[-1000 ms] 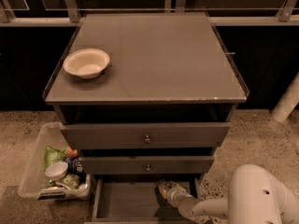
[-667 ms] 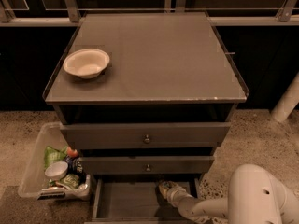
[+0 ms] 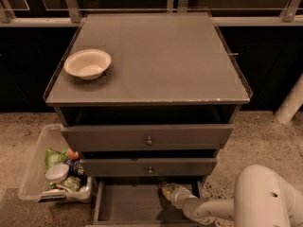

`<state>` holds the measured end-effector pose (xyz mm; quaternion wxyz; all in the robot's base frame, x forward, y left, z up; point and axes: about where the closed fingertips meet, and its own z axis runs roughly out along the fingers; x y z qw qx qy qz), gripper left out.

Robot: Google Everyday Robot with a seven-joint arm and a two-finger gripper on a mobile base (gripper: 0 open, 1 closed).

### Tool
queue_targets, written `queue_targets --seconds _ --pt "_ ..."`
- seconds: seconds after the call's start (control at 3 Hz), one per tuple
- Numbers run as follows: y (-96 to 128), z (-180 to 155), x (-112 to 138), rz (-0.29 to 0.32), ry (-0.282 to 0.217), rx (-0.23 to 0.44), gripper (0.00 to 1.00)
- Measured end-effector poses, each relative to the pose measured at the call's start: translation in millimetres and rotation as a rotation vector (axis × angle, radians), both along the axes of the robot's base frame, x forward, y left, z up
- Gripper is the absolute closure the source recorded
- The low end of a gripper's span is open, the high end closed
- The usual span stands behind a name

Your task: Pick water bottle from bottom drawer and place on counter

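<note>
The bottom drawer is pulled open at the foot of the cabinet, and its flat dark floor shows. My white arm reaches in from the lower right. The gripper sits low inside the drawer at its back right, just under the front of the middle drawer. I cannot make out the water bottle; the spot at the gripper's tip is dark and partly hidden by the wrist. The counter is the broad grey-brown top above.
A white bowl stands on the counter's left side. The two knobbed drawers stand slightly open above the bottom one. A clear bin with snack packets and a small cup sits on the floor at the left. A white post stands at right.
</note>
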<state>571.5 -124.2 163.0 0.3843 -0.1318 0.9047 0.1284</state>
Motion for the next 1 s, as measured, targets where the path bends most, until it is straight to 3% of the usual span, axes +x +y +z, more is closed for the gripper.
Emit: queue_targets --seconds 0.33,0.67,1.0 --pt "-24 36 -4 0.038 0.01 0.015 1.0" --pt "-62 96 1 0.065 -0.029 0.039 1.0" --pt "-72 113 -4 0.069 -0.052 0.048 1.0"
